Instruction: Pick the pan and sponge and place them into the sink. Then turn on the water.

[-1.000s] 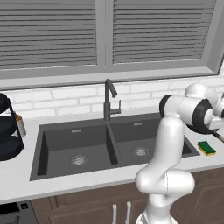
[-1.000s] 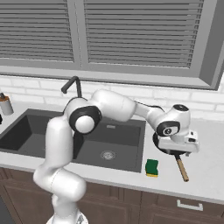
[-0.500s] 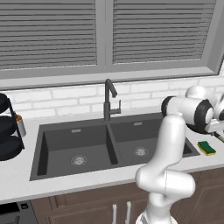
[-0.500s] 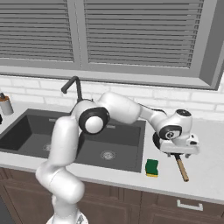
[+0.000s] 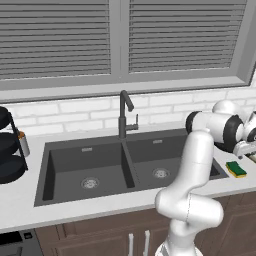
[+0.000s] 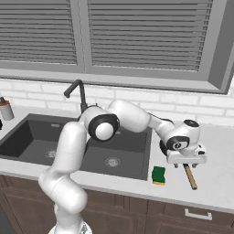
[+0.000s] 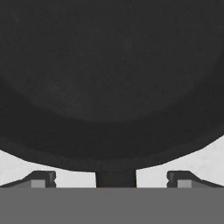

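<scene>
The black pan [image 7: 112, 78] lies right below the hand, on the counter to the right of the sink [image 5: 65, 165]. The stub of its handle [image 7: 116, 174] runs between the fingertips of my gripper [image 7: 112, 179], which is open with a gap on each side. In the right base view the hand [image 6: 185, 157] covers most of the pan, and the tan handle tip [image 6: 190, 177] sticks out toward the counter's front edge. The yellow-and-green sponge [image 6: 158, 175] [image 5: 236, 168] lies just left of the handle, beside the sink's right rim. No water runs from the faucet [image 5: 124, 112].
A black tiered rack [image 5: 7, 150] and a small shaker [image 5: 22, 145] stand on the counter left of the sink. A white brick wall and a window sill lie behind the faucet [image 6: 77, 91]. The counter's front edge is close to the handle tip.
The hand has shifted slightly right and come down lower over the pan's handle. Pan and sponge have stayed where they were.
</scene>
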Controlling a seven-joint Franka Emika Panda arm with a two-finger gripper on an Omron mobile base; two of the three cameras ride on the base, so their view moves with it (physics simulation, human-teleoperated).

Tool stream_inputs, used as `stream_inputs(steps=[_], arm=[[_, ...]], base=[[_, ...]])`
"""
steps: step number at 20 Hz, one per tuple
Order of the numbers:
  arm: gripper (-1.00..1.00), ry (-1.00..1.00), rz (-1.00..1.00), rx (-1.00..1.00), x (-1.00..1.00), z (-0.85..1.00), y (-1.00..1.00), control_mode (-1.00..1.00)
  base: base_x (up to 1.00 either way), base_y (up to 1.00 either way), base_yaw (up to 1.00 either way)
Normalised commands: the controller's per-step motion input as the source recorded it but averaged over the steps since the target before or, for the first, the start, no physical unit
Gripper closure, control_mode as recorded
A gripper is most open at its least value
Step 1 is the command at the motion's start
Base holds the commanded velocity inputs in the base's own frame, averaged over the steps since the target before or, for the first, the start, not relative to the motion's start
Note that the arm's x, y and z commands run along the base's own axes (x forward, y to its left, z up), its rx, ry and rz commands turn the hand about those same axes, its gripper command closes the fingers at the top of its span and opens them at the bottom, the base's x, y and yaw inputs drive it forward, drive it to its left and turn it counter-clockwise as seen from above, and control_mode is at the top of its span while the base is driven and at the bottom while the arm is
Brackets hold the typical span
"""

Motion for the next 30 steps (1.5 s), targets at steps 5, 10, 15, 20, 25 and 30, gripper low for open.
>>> stream_inputs(steps=[5,10,15,20,25,30], arm=[[1.0,0.02,0.03,0.0,0.04,-0.06,0.0,-1.0],[1.0,0.0,0.01,0.0,0.01,0.0,0.03,-1.0],[1.0,-0.01,0.1,0.0,0.02,0.01,0.18,-1.0],[1.0,-0.04,0.13,-0.01,0.0,0.36,0.38,-1.0],[1.0,-0.05,0.1,0.0,0.0,0.6,0.44,-1.0],[1.0,-0.18,0.09,-0.01,0.0,0.25,0.83,-1.0]], base=[[0.0,0.0,0.0],[0.0,0.0,0.0],[0.0,0.0,0.0],[0.0,0.0,0.0],[0.0,0.0,0.0],[0.0,0.0,0.0]])
